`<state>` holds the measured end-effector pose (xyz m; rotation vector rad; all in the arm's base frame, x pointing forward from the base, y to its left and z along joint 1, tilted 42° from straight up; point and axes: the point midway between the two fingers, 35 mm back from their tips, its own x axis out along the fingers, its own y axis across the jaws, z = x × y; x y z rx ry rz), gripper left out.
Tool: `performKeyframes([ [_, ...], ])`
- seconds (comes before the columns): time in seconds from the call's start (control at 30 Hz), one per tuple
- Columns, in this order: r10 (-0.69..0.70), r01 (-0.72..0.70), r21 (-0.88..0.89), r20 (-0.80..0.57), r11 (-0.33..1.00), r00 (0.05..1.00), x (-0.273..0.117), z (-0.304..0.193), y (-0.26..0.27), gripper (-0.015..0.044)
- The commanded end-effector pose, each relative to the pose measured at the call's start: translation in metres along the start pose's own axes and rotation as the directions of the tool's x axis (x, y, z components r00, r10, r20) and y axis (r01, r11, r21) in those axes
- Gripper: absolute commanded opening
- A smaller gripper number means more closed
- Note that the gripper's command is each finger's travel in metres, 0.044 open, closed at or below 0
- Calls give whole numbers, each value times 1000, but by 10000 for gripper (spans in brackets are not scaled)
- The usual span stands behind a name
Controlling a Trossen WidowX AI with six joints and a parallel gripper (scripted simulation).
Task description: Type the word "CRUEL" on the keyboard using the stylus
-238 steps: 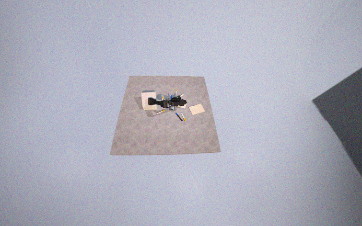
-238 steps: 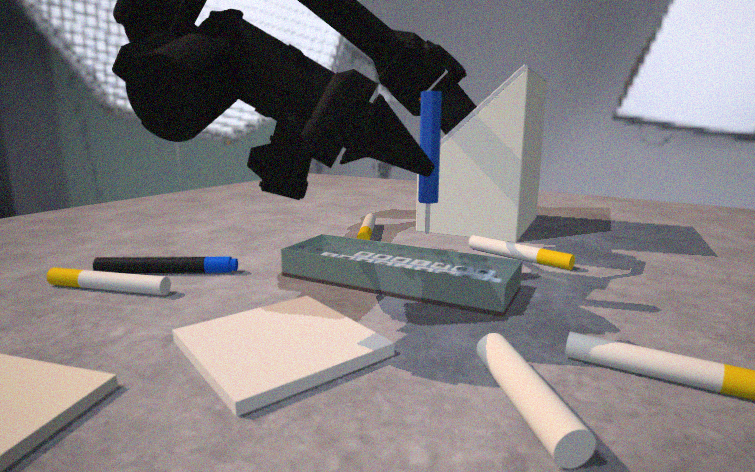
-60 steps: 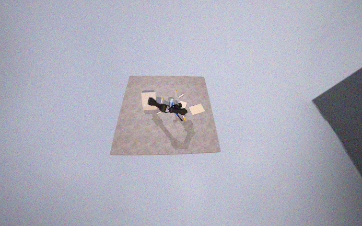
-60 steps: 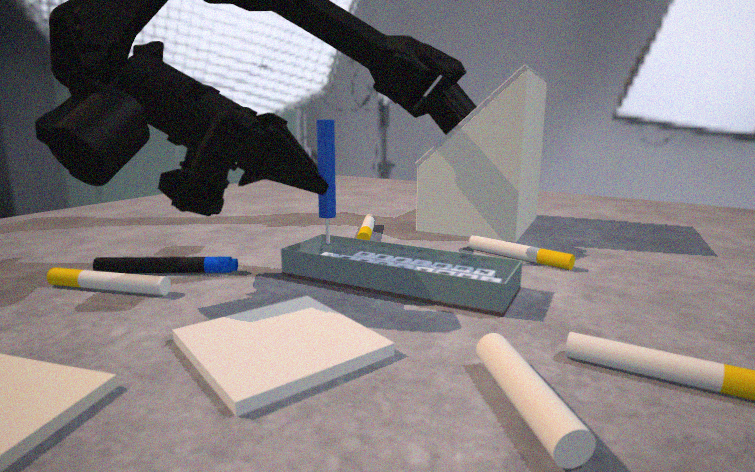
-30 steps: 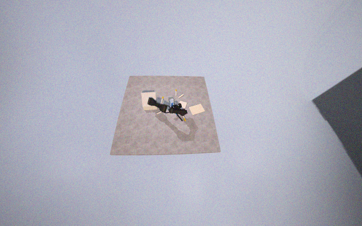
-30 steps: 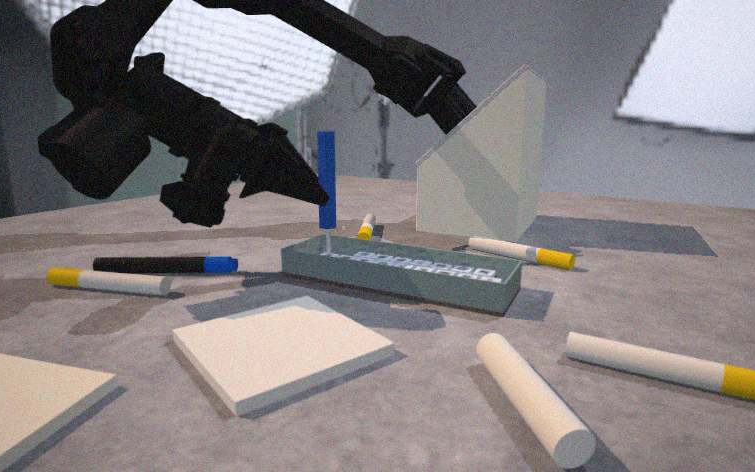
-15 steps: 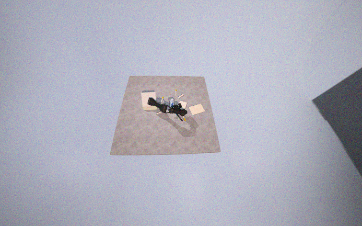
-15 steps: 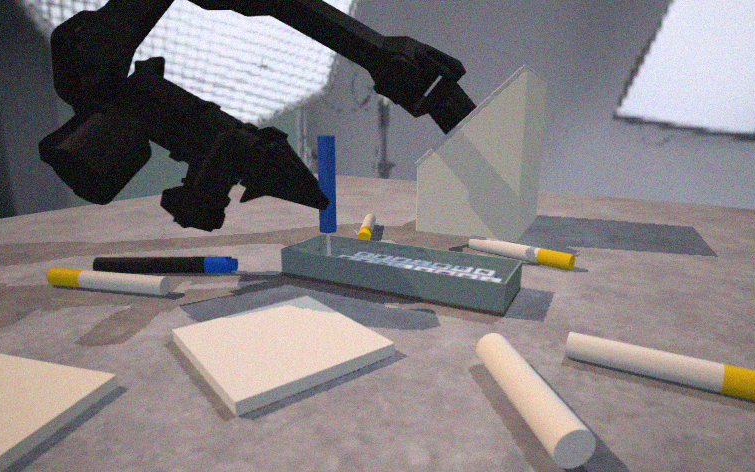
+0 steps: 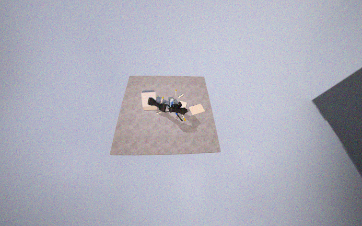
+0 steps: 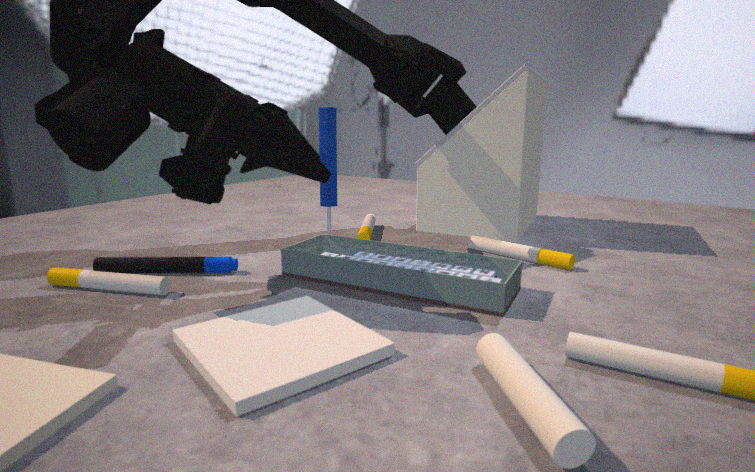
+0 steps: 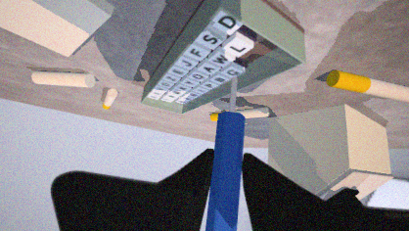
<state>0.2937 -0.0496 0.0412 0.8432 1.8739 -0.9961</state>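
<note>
My gripper (image 10: 327, 174) (image 11: 229, 156) is shut on the blue stylus (image 10: 328, 137) (image 11: 228, 139), which stands nearly upright with its thin grey tip down. The keyboard (image 10: 391, 287) (image 11: 279, 36) is a grey-green open box with rows of pale letter keys; it also shows, partly hidden, in the top view. The tip is at the box's end nearest the gripper, over or on a corner key that looks like C or G. I cannot tell whether it touches. The white L key (image 11: 238, 47) stands out beside it, near D and W. In the exterior view the tip's end is hidden behind the box wall.
A tall wedge block (image 10: 438, 202) (image 11: 313, 152) stands behind the keyboard. Two flat tiles (image 10: 286, 357) (image 10: 22, 392) lie in front. A black marker with a blue end (image 10: 157, 264) and several white sticks, most with yellow ends (image 10: 649, 357), lie around it.
</note>
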Motion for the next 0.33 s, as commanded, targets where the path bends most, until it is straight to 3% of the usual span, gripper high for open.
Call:
performKeyframes([
  [0.0, 5, -5, 6, -1, 1000, 1000, -6, -10, -1, 81],
  [0.3, 2, -2, 0, 2, 1000, 1000, -4, -7, -1, 81],
])
